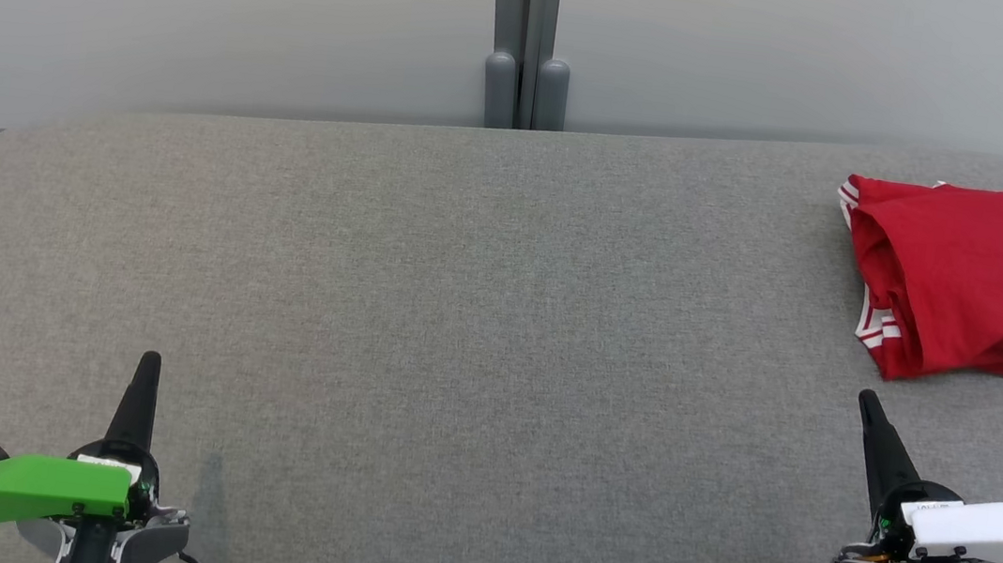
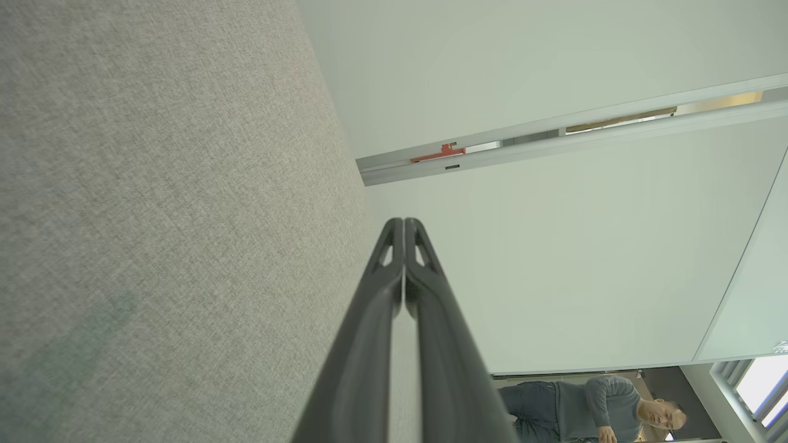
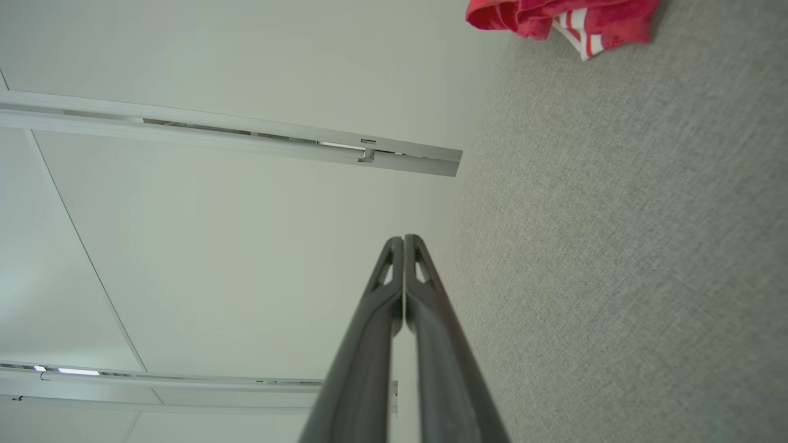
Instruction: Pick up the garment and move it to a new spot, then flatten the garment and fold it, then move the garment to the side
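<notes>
- You have bright, even, diffuse light over the grey surface (image 1: 460,315), with the weave sharp in the head view.
- A faint, soft shadow (image 1: 208,494) lies beside the left gripper (image 1: 150,361), near the surface's near edge.
- Your wrist views bow the wall seams (image 3: 82,246); a window (image 2: 760,384) blows out white.

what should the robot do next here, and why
Probably just leave both arms parked. The red garment looks folded, roughly rectangular, at the far right of the table, and the left gripper and right gripper are shut, empty and apart from it. If it needs redoing, the nearer right gripper should open and reach.
</notes>
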You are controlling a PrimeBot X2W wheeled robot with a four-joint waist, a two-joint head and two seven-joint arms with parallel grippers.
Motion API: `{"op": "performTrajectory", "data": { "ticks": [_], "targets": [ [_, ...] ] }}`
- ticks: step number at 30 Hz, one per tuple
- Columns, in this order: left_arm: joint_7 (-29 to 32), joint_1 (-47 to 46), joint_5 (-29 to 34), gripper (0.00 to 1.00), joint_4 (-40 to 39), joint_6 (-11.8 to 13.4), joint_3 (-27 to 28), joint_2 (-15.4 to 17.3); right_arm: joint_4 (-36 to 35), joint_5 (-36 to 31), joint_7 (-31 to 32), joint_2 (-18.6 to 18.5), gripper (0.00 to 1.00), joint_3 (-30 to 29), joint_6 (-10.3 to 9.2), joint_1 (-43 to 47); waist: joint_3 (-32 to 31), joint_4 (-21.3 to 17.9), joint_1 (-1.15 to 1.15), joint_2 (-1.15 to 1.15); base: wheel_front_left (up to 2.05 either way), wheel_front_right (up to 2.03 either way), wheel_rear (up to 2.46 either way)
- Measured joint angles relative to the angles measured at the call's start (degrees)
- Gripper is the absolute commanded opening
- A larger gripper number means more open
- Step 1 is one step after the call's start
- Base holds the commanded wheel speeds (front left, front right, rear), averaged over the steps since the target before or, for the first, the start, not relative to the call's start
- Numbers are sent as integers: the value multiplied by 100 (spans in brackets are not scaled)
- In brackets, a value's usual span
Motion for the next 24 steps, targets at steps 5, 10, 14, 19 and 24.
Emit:
{"op": "performTrajectory", "data": {
  "ticks": [5, 10, 14, 19, 24],
  "targets": [
    [69, -13, -194, 0, 0, -44, 52, -18, 51, 198, 34, 16, 0, -22, -1, -32, -13, 7, 0, 0, 0, 0, 0],
    [127, -44, -410, 0, 2, -76, 101, -33, 100, 404, 68, 29, 0, -42, -1, -69, -26, 15, 0, 0, 0, 0, 0],
    [166, -65, -555, 0, 5, -100, 132, -42, 129, 548, 99, 35, 0, -58, -1, -116, -36, 21, 0, 0, 0, 0, 0],
    [220, -71, -748, 0, 8, -135, 168, -52, 175, 737, 126, 45, 0, -78, -1, -130, -48, 27, 0, 0, 0, 0, 0],
    [265, -93, -920, 0, 10, -159, 208, -63, 219, 904, 153, 57, 0, -97, -1, -165, -61, 35, 0, 0, 0, 0, 0]
  ]
}}
